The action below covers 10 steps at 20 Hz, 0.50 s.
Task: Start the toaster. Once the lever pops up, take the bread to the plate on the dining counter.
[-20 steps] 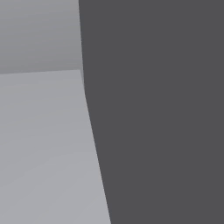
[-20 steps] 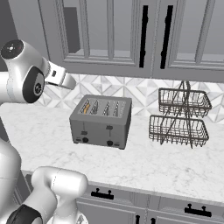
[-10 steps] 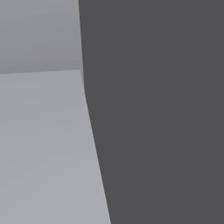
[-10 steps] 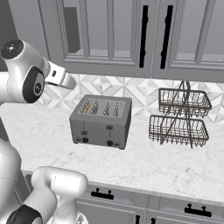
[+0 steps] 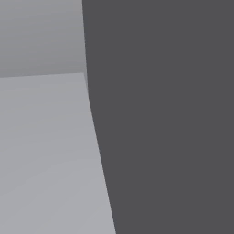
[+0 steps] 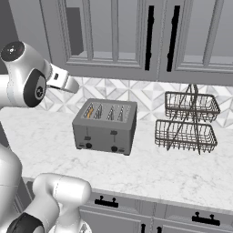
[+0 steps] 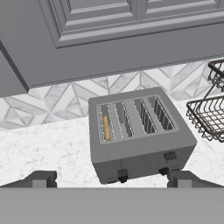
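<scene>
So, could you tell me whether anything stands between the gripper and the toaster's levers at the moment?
Nothing visible does. In the hand view the open gripper hangs above and in front of the toaster, with bare counter around it. The wire basket rack stands off to one side, clear of the path. The bread sits in the end slot.

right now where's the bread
The bread stands in the toaster's leftmost slot in the hand view, on the marble counter left of the wire rack.

I get flat, even, rendered light; no visible shadow under the toaster; left base view blurred grey slabs
</scene>
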{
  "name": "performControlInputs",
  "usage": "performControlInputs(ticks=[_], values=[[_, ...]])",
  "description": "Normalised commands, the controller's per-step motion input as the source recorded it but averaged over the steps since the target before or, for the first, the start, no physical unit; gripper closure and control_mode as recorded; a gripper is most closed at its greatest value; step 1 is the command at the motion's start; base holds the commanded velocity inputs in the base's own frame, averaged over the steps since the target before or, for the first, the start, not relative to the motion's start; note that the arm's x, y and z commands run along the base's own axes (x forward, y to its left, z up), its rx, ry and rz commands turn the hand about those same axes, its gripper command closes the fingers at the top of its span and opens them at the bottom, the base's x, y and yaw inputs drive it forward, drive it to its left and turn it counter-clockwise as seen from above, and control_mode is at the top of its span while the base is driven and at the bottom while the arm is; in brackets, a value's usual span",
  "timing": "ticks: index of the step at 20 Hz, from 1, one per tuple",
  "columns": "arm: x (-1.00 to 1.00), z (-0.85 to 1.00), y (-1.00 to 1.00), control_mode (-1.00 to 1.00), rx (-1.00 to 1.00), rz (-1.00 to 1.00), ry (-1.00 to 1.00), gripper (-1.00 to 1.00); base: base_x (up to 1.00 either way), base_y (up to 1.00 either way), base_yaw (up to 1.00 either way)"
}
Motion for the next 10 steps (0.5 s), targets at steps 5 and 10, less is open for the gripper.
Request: performControlInputs(ticks=[5, 10], values=[[0.0, 0.0, 0.0, -1.0, 0.0, 0.0, 0.0, -1.0, 0.0, 0.0, 0.0], [0.0, 0.0, 0.0, -1.0, 0.0, 0.0, 0.0, -1.0, 0.0, 0.0, 0.0]])
